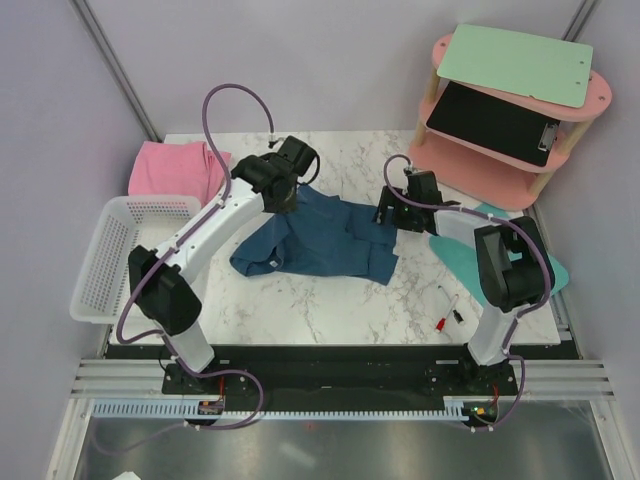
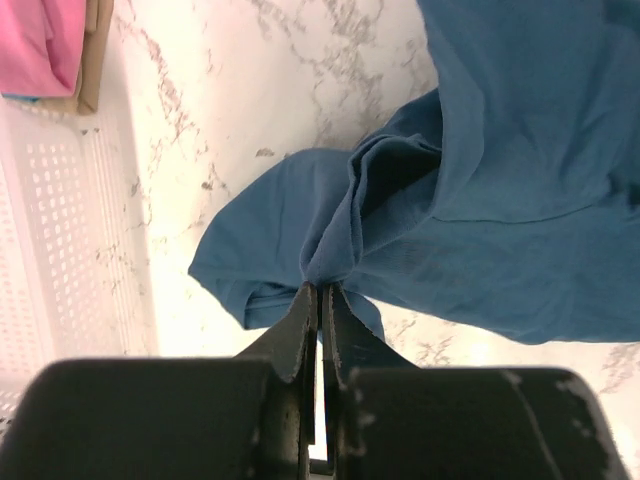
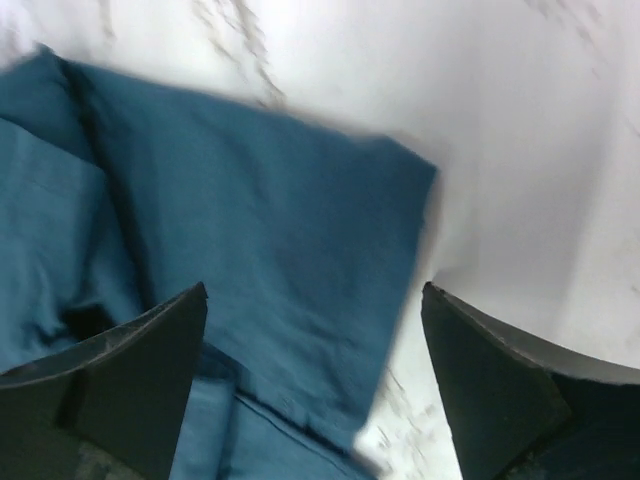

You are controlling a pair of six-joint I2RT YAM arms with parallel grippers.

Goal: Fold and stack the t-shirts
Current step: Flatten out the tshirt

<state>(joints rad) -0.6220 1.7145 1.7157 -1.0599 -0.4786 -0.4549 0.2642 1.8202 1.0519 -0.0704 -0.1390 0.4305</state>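
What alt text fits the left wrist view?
The left gripper is shut on a bunched fold of the blue shirt, which lies crumpled on the marble table. A white basket and the pink shirt sit at left.

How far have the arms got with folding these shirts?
The pink t-shirt lies at the back left, seemingly folded. The left gripper pinches a bunched fold of the blue t-shirt, which is rumpled in the middle; the right gripper hovers open over its edge. Folding the blue one and stacking both remain.
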